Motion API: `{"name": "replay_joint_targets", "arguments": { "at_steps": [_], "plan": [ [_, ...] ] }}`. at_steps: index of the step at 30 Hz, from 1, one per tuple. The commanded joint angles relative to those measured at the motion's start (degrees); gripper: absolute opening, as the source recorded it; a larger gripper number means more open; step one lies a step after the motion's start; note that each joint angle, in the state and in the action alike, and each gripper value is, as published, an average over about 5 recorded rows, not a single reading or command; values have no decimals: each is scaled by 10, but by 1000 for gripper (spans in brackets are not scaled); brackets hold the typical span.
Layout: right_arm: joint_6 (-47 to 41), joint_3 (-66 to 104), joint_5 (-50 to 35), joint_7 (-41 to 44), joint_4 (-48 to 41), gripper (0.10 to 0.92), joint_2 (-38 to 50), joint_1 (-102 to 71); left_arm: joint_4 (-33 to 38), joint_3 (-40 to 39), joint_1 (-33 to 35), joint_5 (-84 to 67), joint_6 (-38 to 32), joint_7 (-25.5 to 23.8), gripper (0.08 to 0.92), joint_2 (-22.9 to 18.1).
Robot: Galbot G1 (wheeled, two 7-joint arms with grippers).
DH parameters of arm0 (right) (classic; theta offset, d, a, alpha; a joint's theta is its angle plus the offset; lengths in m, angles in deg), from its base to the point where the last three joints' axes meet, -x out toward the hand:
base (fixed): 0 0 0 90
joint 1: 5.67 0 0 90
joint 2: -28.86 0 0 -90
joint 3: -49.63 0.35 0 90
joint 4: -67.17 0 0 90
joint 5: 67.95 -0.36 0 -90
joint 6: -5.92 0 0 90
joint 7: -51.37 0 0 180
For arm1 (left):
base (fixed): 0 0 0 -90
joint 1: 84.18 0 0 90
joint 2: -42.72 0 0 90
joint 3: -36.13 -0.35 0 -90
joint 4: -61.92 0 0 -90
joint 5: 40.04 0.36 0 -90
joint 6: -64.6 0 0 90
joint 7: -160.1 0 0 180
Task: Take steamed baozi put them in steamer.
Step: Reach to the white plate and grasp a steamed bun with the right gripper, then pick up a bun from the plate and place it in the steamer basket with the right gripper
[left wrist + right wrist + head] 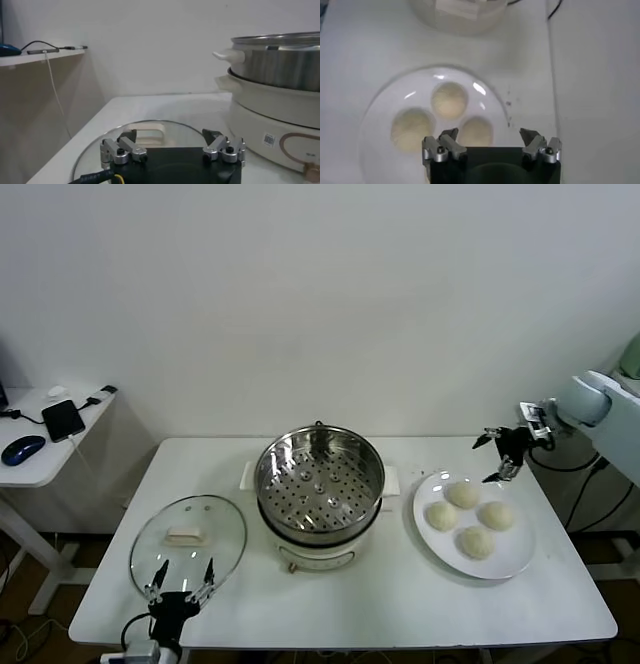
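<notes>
Hovering above the far edge of the white plate point(500, 567), the right gripper point(500, 454) is seen with its fingers point(444, 145) spread wide and nothing held between them. Four steamed baozi point(470, 519) are set together on that plate, just below and in front of these fingertips; three of them are shown in the right wrist view. The steamer point(320, 494) is placed at the table's point(400, 604) middle, beside the plate, its perforated tray uncovered. The left gripper point(180, 582) is held low at the near table edge, fingers likewise wide apart and empty, with the glass lid point(188, 542) lying flat just beyond its fingertips.
</notes>
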Motion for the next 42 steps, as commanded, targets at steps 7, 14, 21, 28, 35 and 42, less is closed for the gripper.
{"name": "replay_joint_targets", "arguments": {
  "at_steps": [7, 14, 21, 28, 35, 42],
  "plan": [
    [-23, -24, 31, -34, -187, 823, -148, -78, -16, -4, -1, 7, -7, 0, 823, -9],
    [-12, 33, 64, -62, -259, 823, -205, -114, -22, -5, -2, 11, -10, 1, 823, -9],
    [-18, 46, 85, -63, -270, 822, -217, -126, -21, -7, 1, 11, -12, 0, 823, -9],
    [-22, 59, 107, -66, -279, 761, -220, -129, -19, -7, 2, 11, -13, 0, 823, -7],
    [-24, 56, 104, -60, -257, 670, -207, -114, -19, -8, 4, 12, -14, 1, 823, -8],
    [-27, -94, -10, -35, -100, 637, -162, 65, -15, -10, 7, 13, -14, 1, 823, -9]
  ]
}}
